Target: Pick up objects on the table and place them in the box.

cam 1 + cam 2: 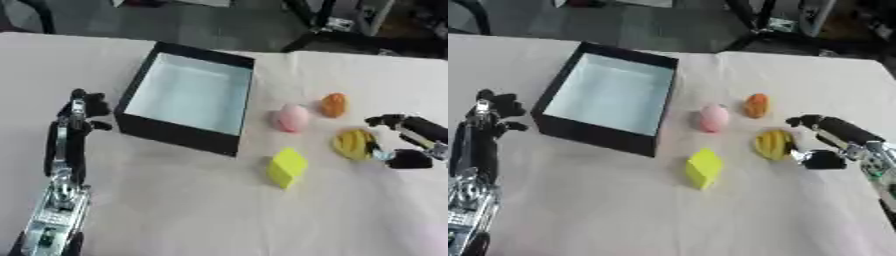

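A black box (pixel 180 131) with a pale blue inside stands open at the table's middle left, and nothing lies in it. To its right lie a pink egg-shaped object (pixel 292 118), a small orange object (pixel 333 105), a yellow ribbed object (pixel 353 143) and a yellow block (pixel 286 167). My right hand (pixel 833 141) is at the right edge, its fingers and thumb spread open just beside the yellow ribbed object, not closed on it. My left hand (pixel 80 111) rests left of the box with fingers curled, holding nothing.
The table (pixel 201 215) is covered with a pale cloth. Dark chair and stand legs (pixel 350 25) show beyond its far edge. Bare cloth lies in front of the box and the block.
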Tool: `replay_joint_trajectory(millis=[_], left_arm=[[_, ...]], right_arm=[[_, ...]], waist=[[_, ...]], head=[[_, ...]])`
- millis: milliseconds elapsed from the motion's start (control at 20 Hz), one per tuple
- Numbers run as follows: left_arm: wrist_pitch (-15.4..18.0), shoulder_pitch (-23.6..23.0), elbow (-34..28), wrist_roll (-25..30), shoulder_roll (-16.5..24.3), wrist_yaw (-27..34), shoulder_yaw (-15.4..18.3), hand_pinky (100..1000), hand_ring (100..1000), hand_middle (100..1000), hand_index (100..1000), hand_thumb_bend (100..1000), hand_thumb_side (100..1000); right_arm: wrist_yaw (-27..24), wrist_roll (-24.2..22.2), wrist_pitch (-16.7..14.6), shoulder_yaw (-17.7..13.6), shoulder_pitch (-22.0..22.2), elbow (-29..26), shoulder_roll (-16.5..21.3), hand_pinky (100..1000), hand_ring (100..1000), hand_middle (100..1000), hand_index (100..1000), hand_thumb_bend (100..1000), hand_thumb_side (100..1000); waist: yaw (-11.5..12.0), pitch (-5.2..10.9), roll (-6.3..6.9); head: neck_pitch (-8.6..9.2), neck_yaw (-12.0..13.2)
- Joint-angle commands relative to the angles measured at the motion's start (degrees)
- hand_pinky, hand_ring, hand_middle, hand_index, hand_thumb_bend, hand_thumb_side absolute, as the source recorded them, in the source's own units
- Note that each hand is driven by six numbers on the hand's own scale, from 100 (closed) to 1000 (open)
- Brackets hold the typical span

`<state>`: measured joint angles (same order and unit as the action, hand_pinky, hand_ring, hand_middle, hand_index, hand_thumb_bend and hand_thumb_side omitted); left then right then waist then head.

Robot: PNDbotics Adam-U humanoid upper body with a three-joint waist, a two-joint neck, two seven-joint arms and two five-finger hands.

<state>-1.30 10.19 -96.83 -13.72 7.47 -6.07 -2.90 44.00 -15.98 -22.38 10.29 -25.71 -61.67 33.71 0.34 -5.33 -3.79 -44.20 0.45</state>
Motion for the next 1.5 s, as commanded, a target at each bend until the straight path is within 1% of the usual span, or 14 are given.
replay_joint_trajectory(millis=[50, 200, 250, 300, 350, 400, 500, 550, 750, 850, 1050, 1150, 1250, 1500], left_arm=[[0.11, 0.85, -0.93, 0.15, 0.15, 0.22, -0.02, 514, 637, 568, 692, 100, 973], [0.11, 0.83, -0.91, 0.16, 0.17, 0.21, -0.04, 514, 637, 568, 692, 100, 973], [0.11, 0.82, -0.91, 0.17, 0.18, 0.21, -0.04, 514, 637, 568, 692, 100, 973], [0.11, 0.82, -0.91, 0.17, 0.18, 0.2, -0.03, 514, 637, 568, 692, 100, 973], [0.11, 0.83, -0.91, 0.17, 0.17, 0.21, -0.04, 514, 637, 568, 692, 100, 973], [0.12, 0.84, -0.91, 0.18, 0.17, 0.2, -0.04, 514, 637, 568, 692, 100, 973], [0.12, 0.84, -0.92, 0.16, 0.16, 0.2, -0.02, 514, 638, 568, 692, 100, 973], [0.12, 0.82, -0.92, 0.15, 0.17, 0.21, -0.01, 514, 638, 568, 692, 100, 973], [0.13, 0.78, -0.92, 0.11, 0.18, 0.24, 0.02, 515, 638, 568, 692, 100, 973], [0.13, 0.77, -0.92, 0.07, 0.17, 0.23, 0.07, 515, 638, 569, 692, 100, 973], [0.17, 0.79, -0.97, 0.01, 0.17, 0.19, 0.16, 515, 639, 569, 691, 100, 973], [0.19, 0.84, -0.97, 0.06, 0.18, 0.18, 0.1, 515, 639, 569, 691, 100, 973], [0.2, 0.92, -0.98, 0.1, 0.15, 0.17, 0.08, 515, 639, 569, 691, 100, 973], [0.2, 1.27, -1.04, 0.23, -0.1, 0.19, -0.03, 515, 640, 569, 691, 100, 972]], right_arm=[[0.93, -1.6, -1.65, 0.25, -0.63, 0.01, 0.7, 836, 912, 830, 910, 100, 617], [1.16, -3.72, -3.26, 0.54, -0.42, -0.64, 0.64, 842, 915, 834, 894, 100, 547], [1.31, -4.45, -3.69, 0.61, -0.38, -0.87, 0.61, 847, 917, 837, 872, 100, 445], [1.53, -5.16, -4.08, 0.67, -0.35, -1.1, 0.59, 847, 918, 837, 865, 100, 414], [1.72, -5.72, -4.35, 0.66, -0.35, -1.27, 0.53, 849, 918, 834, 831, 100, 305], [1.96, -6.06, -4.51, 0.61, -0.36, -1.41, 0.48, 849, 917, 833, 817, 100, 291], [2.42, -6.0, -4.63, 0.45, -0.34, -1.68, 0.39, 848, 914, 824, 738, 100, 290], [2.57, -5.61, -4.55, 0.24, -0.36, -1.88, 0.37, 843, 902, 802, 621, 100, 284], [2.37, -2.52, -3.05, -1.19, -0.42, -3.6, 0.46, 823, 870, 738, 380, 100, 258], [1.35, -0.79, -1.69, -2.34, -0.46, -5.17, 0.65, 810, 851, 696, 290, 100, 240], [-2.1, 3.37, 0.26, -3.5, -0.02, -9.93, 2.05, 797, 835, 645, 254, 100, 210], [-4.72, 8.96, 1.03, -2.76, 0.39, -11.9, 3.57, 794, 835, 633, 249, 100, 202], [-7.39, 12.29, 1.69, -2.31, 0.21, -13.8, 5.08, 793, 834, 621, 244, 100, 198], [-14.78, 13.05, 3.21, -2.02, -2.09, -18.72, 8.54, 792, 833, 613, 241, 100, 199]], waist=[[-0.01, 1.5, 0.88], [-0.04, 1.5, 0.85], [-0.04, 1.5, 0.85], [-0.05, 1.5, 0.85], [-0.05, 1.5, 0.86], [-0.05, 1.5, 0.87], [-0.06, 1.49, 0.87], [-0.08, 1.49, 0.87], [-0.18, 1.49, 0.85], [-0.2, 1.5, 0.85], [-0.2, 1.51, 0.76], [-0.11, 1.46, 0.69], [-0.01, 1.41, 0.7], [0.43, 1.17, 1.04]], head=[[0.08, -0.09], [0.08, -0.05], [0.08, -0.04], [0.08, -0.03], [0.08, -0.04], [0.08, -0.05], [0.08, -0.05], [0.08, -0.04], [0.08, 0.13], [0.08, 0.21], [0.08, 0.41], [0.08, 0.33], [0.08, 0.2], [0.08, -0.18]])
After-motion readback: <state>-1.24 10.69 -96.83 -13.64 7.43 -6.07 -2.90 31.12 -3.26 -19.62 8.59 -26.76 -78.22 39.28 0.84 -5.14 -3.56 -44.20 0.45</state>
